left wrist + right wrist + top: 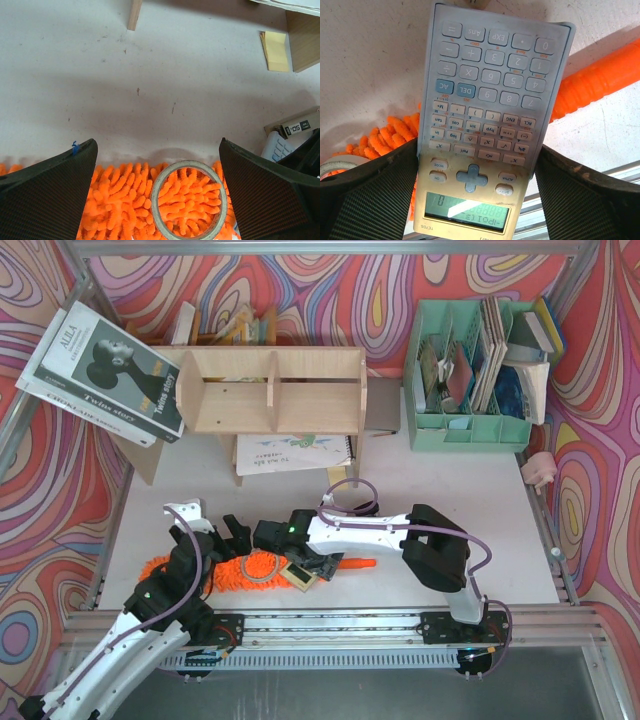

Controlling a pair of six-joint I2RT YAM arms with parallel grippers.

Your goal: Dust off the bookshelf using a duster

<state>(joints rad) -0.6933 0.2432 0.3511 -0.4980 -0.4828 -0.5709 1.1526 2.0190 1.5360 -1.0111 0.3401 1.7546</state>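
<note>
The orange fluffy duster (222,576) lies on the table near the front edge, its thin handle (356,564) pointing right. A tape ring (189,201) rests on the shaggy head (120,200). A calculator (485,125) lies partly over the duster (395,132), and my right gripper (477,147) is closing on its sides. My left gripper (157,145) hovers open well above the table, behind the duster head and touching nothing. The wooden bookshelf (270,390) stands at the back, apart from both grippers.
A mint-green file organizer (470,370) with books stands at the back right. Books (105,370) lean left of the shelf and a notebook (295,452) lies under it. A pink object (540,470) sits at the right edge. Yellow sticky notes (275,50) lie by a shelf leg.
</note>
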